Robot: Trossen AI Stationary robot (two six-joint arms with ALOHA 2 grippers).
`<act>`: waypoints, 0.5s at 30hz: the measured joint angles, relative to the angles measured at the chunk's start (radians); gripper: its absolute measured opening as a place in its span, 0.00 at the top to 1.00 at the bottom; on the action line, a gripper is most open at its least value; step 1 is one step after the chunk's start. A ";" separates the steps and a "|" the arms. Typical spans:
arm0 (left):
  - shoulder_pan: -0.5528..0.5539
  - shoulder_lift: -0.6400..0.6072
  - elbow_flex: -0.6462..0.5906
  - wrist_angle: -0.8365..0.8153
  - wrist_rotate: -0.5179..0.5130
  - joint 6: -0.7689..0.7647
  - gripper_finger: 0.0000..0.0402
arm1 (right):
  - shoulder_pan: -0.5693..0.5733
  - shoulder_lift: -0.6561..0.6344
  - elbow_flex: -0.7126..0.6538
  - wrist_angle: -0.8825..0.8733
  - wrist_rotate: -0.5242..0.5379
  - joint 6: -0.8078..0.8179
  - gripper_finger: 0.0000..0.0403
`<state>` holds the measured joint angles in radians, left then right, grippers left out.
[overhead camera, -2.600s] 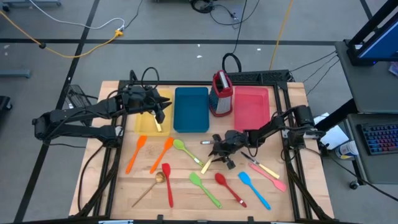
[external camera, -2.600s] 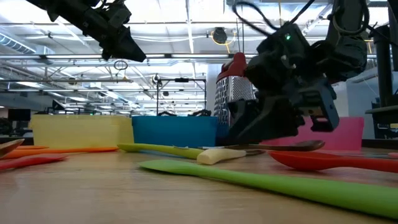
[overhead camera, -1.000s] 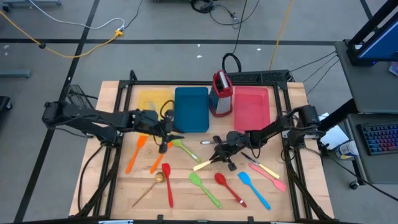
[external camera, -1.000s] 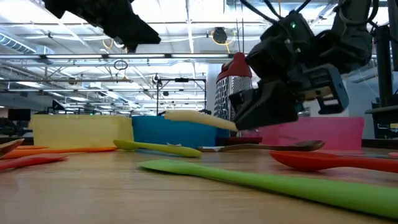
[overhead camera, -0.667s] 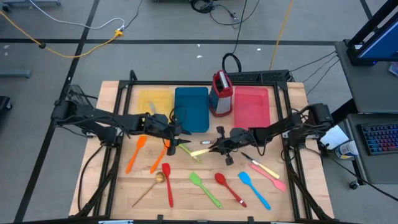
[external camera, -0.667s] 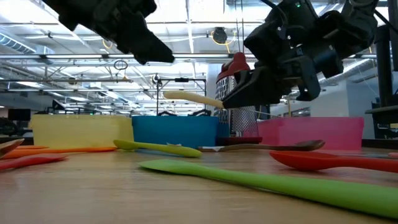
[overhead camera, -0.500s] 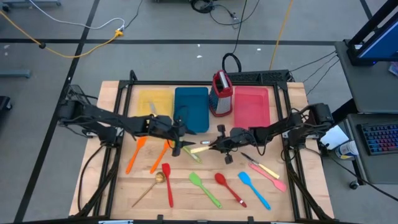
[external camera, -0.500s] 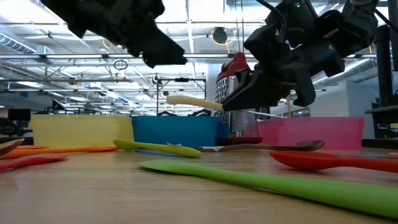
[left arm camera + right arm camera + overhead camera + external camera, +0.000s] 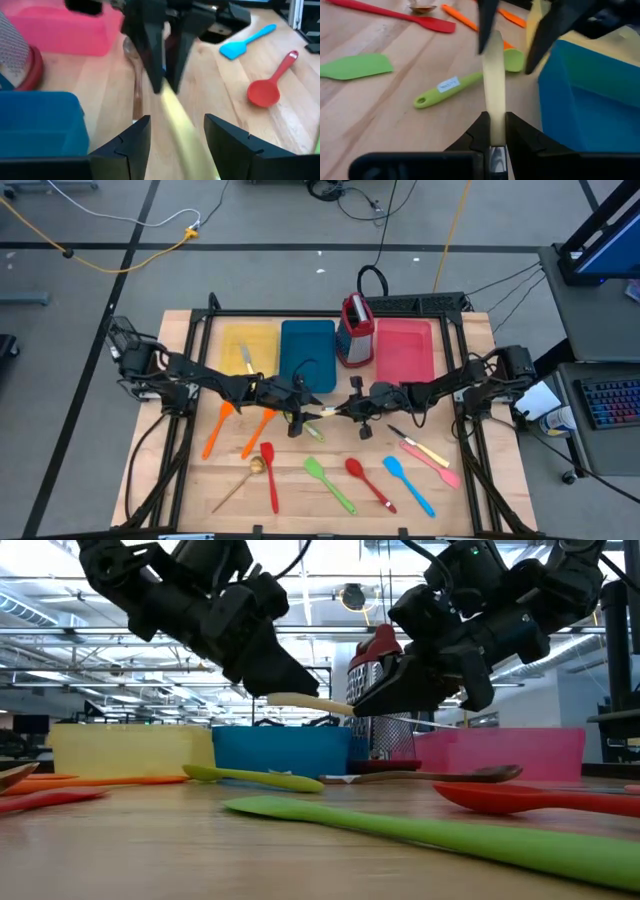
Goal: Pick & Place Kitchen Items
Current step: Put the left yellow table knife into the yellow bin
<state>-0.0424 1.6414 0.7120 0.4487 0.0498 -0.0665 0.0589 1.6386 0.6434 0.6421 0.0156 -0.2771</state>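
Note:
A cream-handled utensil (image 9: 325, 413) hangs level over the middle of the table, with my right gripper (image 9: 495, 120) shut on it from the right. Its cream handle (image 9: 300, 702) points toward the table's left. My left gripper (image 9: 177, 120) is open, and its two fingers stand on either side of the handle's free end without touching it. Other kitchen items lie flat on the wood: orange spatulas (image 9: 240, 428), a green spoon (image 9: 312, 427), a red spatula (image 9: 269, 473), a gold spoon (image 9: 245, 477), a green spatula (image 9: 330, 484), a red spoon (image 9: 367, 482) and a blue spatula (image 9: 408, 483). My right gripper pinches the cream handle (image 9: 494, 112) between its two fingers, at the end nearest the right arm. The fingers come nearly level from the table's right and lie along the utensil. The utensil is lifted clear of the table, about level.
Along the far side stand a yellow tray (image 9: 262, 340) with one utensil in it, a blue tray (image 9: 307, 352), a red-topped grater (image 9: 356, 330) and a pink tray (image 9: 405, 350). A dark spoon (image 9: 450, 775) lies under my right gripper. A cream and a pink utensil (image 9: 430, 455) lie near right.
My left gripper has come down and toward the table's right, up to the free end of the cream handle. My right gripper has risen a little and turned. The utensil has swung from slanting toward the near edge to level, pointing at the table's left.

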 joint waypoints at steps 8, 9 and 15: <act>-0.016 0.031 0.000 0.005 0.001 -0.011 0.55 | 0.000 0.000 0.000 0.041 0.014 -0.004 0.91; -0.015 0.030 0.000 0.016 0.001 -0.006 0.56 | 0.000 0.000 0.000 0.041 0.014 -0.004 0.91; -0.011 0.029 0.000 0.051 -0.008 0.004 0.63 | 0.000 0.000 0.000 0.039 0.012 -0.004 0.91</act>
<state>-0.0529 1.6709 0.7120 0.4997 0.0418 -0.0622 0.0589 1.6386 0.6434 0.6807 0.0281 -0.2815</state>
